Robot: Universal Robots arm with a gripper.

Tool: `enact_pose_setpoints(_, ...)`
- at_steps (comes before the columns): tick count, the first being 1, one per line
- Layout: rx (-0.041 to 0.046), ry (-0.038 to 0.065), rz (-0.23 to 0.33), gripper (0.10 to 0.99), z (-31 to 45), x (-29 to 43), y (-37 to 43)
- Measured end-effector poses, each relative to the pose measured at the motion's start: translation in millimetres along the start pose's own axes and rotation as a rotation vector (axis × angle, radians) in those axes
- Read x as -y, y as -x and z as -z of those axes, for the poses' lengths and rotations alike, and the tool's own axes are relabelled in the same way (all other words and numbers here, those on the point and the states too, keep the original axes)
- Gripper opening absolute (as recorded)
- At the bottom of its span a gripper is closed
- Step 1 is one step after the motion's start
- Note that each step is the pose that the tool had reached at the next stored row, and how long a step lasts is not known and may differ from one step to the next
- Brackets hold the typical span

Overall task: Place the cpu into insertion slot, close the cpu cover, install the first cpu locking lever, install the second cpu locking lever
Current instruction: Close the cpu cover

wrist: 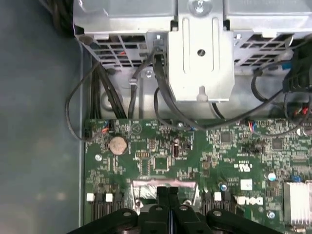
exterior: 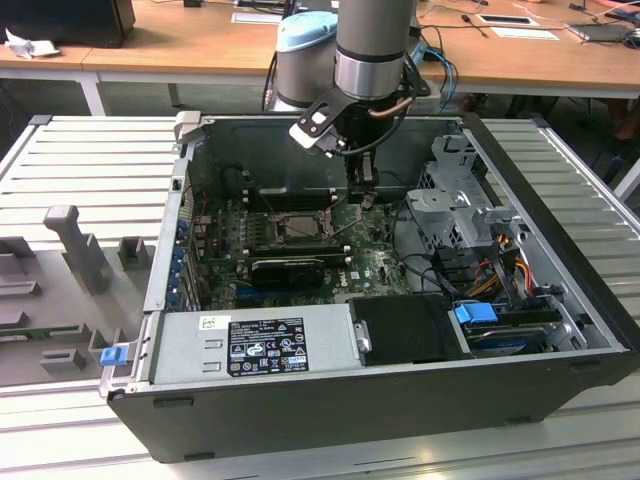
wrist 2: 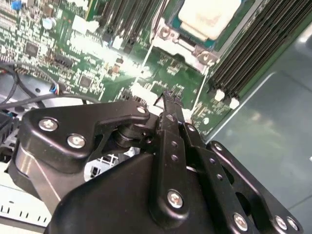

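Inside the open computer case [exterior: 560, 300], my gripper [exterior: 362, 195] hangs low over the green motherboard [exterior: 375, 262], its two black fingers [wrist 2: 171, 131] pressed together with nothing between them. In the exterior view it sits just beside the insertion slot [exterior: 290, 228], on the side toward the metal drive cage [exterior: 455, 205] and near the case's rear wall.

The cpu [wrist 2: 207, 17] lies in the slot with its pale metal top facing up, near my fingertips in the second wrist view but not touching them. The silvery cpu cover [wrist 2: 181, 45] frames the chip. I cannot tell whether the cover is latched.

In the first wrist view my closed fingertips [wrist: 168, 191] stand past one edge of that silver frame, with a coin battery [wrist: 117, 143] on the board beyond and black cables [wrist: 161, 87] running up to the drive cage. A long black card [exterior: 300, 268] lies beside the slot, and the power supply [exterior: 250, 345] fills the case's front edge.
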State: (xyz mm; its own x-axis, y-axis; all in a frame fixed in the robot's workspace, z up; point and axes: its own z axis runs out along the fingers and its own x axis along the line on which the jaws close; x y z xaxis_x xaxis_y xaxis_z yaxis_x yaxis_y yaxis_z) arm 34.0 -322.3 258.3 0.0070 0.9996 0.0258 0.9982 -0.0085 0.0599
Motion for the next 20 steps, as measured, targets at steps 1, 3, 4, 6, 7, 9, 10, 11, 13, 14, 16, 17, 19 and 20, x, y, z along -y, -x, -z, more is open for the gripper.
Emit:
enact_pose_setpoints(1, 0.0, 0.0, 0.0, 0.106, -0.3, -1.2, 0.0)
enact_pose_setpoints(3, 0.0, 0.0, 0.0, 0.106, -1.0, -4.2, -0.1)
enact_pose_setpoints(4, 0.0004, 0.0, 0.0, 0.106, -1.3, -5.8, -0.2)
enact_pose_setpoints(6, 0.001, 0.0, 0.0, 0.106, -2.0, -10.0, -0.2)
enact_pose_setpoints(7, 0.0008, 0.0, 0.002, 0.106, -2.4, -12.1, -0.2)
enact_pose_setpoints(9, 0.0008, 0.0, 0.003, 0.106, -3.4, -16.0, -0.3)
enact_pose_setpoints(10, 0.0013, 0.0, 0.003, 0.106, -4.2, -18.5, -0.3)
enact_pose_setpoints(11, 0.0012, 0.0, 0.003, 0.106, -4.7, -21.3, -0.3)
enact_pose_setpoints(13, 0.0013, 0.0, 0.003, 0.106, -5.0, -25.3, -0.3)
enact_pose_setpoints(14, 0.0011, 0.0, 0.003, 0.106, -5.8, -27.6, -0.3)
enact_pose_setpoints(16, 0.0013, 0.0, 0.003, 0.106, -10.0, -29.9, -0.2)
enact_pose_setpoints(17, 0.0013, 0.0, 0.003, 0.106, -12.9, -29.8, -0.1)
enact_pose_setpoints(19, 0.0015, -0.012, 0.003, 0.106, -14.9, -29.8, -0.1)
enact_pose_setpoints(20, 0.0015, -0.021, 0.002, 0.106, -14.8, -29.8, -0.1)
